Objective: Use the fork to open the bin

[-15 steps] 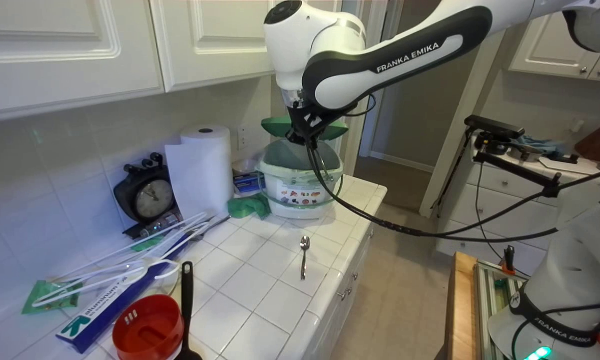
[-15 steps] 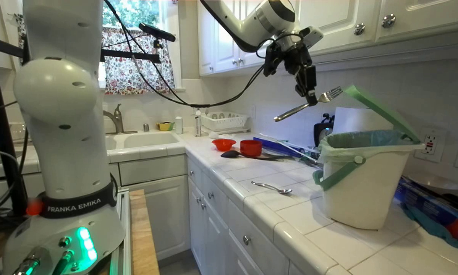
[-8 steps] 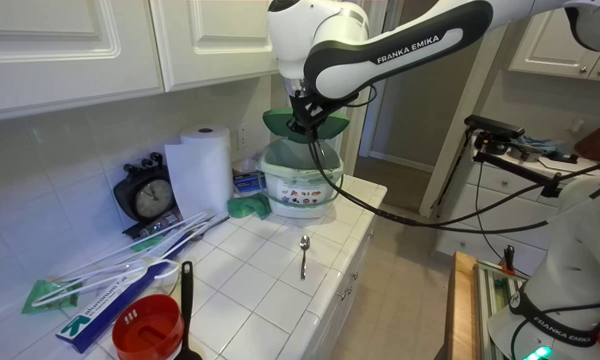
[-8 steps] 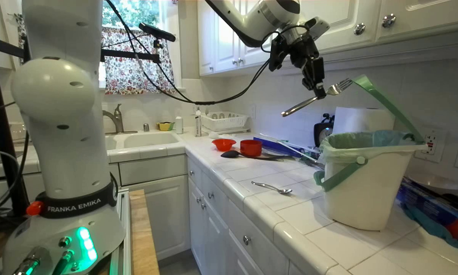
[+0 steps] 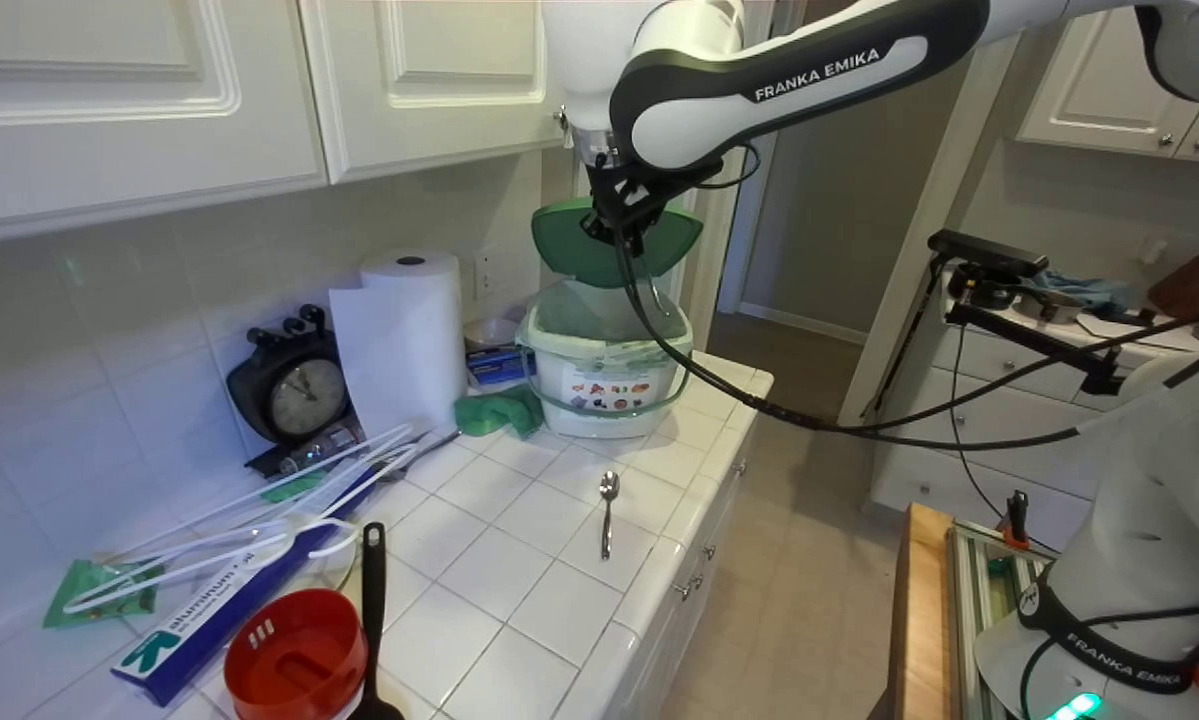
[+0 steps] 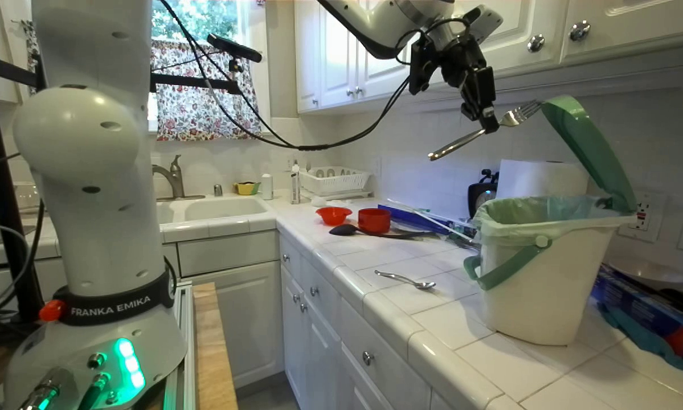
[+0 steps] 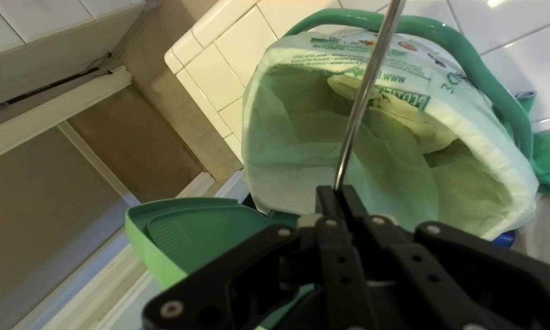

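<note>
Hand (image 6: 490, 125) clamping fork (image 6: 459, 144), rising; bin's (image 6: 540, 293) lid (image 6: 594, 155) opening wider. Spoon (image 6: 425, 285) lying on surface (image 6: 449, 323); dish rack (image 6: 336, 182) standing near sink (image 6: 224, 210).

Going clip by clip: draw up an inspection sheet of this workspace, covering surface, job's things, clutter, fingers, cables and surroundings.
Surface: white tiled counter, rounded front edge.
Job's things: fork held aloft, head close to the raised green lid of the bin, contact hard to tell; bin upright on the counter, pale liner inside.
Clutter: spoon, black utensil, red cup, red bowl, box marked aluminum, paper towel roll, clock.
Fingers: shut on the fork.
Cables: black cables sagging in a loop.
Surroundings: white cabinets above, sink, curtained window.
</note>
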